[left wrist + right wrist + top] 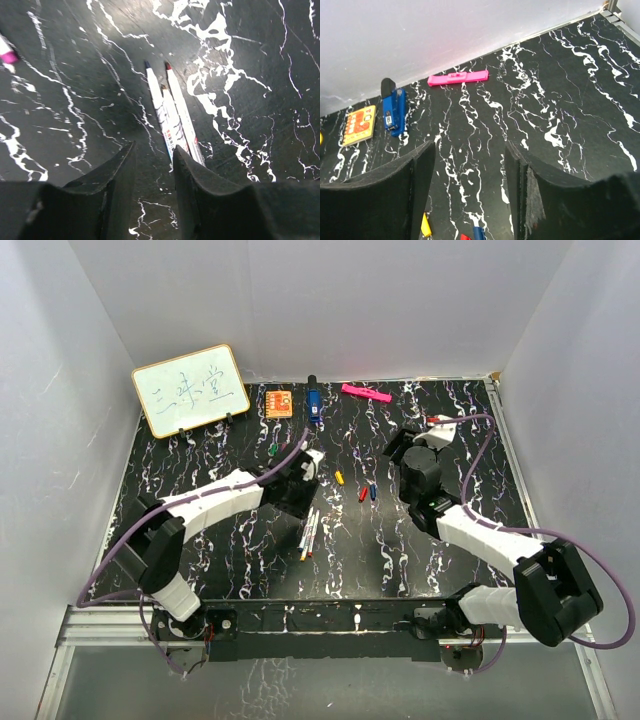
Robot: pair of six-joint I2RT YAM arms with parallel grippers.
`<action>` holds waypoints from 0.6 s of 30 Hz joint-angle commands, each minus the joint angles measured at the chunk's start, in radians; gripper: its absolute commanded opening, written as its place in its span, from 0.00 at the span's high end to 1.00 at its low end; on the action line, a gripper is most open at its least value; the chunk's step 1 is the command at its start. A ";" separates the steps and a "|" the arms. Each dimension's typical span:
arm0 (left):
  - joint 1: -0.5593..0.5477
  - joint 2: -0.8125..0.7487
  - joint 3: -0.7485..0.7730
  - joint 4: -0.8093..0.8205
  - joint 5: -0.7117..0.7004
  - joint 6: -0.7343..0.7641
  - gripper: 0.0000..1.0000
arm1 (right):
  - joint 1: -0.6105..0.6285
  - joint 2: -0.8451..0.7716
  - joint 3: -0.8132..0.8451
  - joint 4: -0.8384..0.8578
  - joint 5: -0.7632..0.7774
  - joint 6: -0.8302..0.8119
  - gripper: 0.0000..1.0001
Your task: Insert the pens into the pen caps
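Reaching for a pen is judged to be the step in hand: the left gripper is poised low over the pens, which lie bundled on the table just beyond its tips — fingers narrowly apart, nothing between them. The right gripper is spread wide and empty above the pen caps. Next, one pen must be straddled — singled out from its neighbours.

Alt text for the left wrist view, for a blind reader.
Three white pens lie side by side on a black marbled table. The left gripper hangs at their near ends, jaws slightly parted and empty.
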 commanded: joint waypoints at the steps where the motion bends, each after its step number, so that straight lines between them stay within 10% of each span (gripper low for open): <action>1: -0.030 0.021 0.012 -0.031 -0.004 -0.037 0.62 | -0.010 -0.038 -0.013 -0.003 -0.039 0.043 0.43; 18: -0.068 0.109 0.019 -0.076 -0.056 -0.095 0.62 | -0.010 -0.022 -0.017 -0.007 -0.074 0.066 0.41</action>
